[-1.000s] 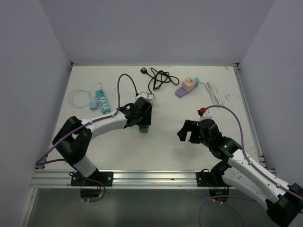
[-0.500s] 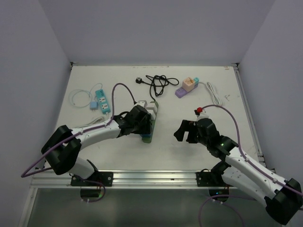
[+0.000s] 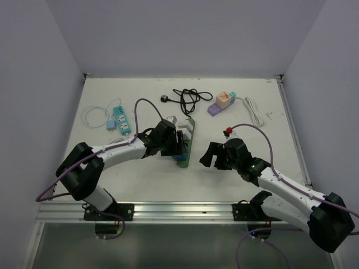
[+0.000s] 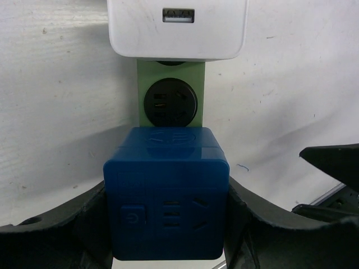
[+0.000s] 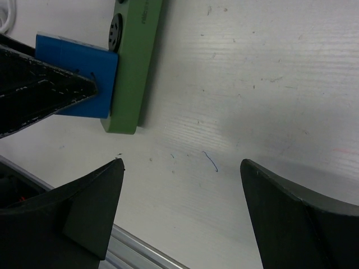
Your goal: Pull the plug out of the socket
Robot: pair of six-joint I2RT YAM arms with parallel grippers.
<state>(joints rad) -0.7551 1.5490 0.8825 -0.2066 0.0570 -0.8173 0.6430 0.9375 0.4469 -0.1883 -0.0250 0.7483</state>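
- At one end of the green power strip point(image 4: 172, 84), the left gripper point(image 4: 166, 224) clamps the blue cube plug point(image 4: 166, 185), which sits against the strip's face.
- Right of the strip, the right gripper point(image 5: 182, 165) hovers with its jaws spread wide, holding nothing.

The left arm point(image 3: 120, 148) and the right arm point(image 3: 286, 188) wore white shells over their long links, with black housings at the joints. A thin purple cable point(image 3: 135, 112) ran along each. The left claw point(image 3: 180, 151) and the right claw point(image 3: 212, 158) were matte black, with broad wedge-shaped fingers point(image 5: 84, 213). A small red dot point(image 3: 228, 132) sat at the right wrist. Black base plates point(image 3: 109, 212) carried screws.
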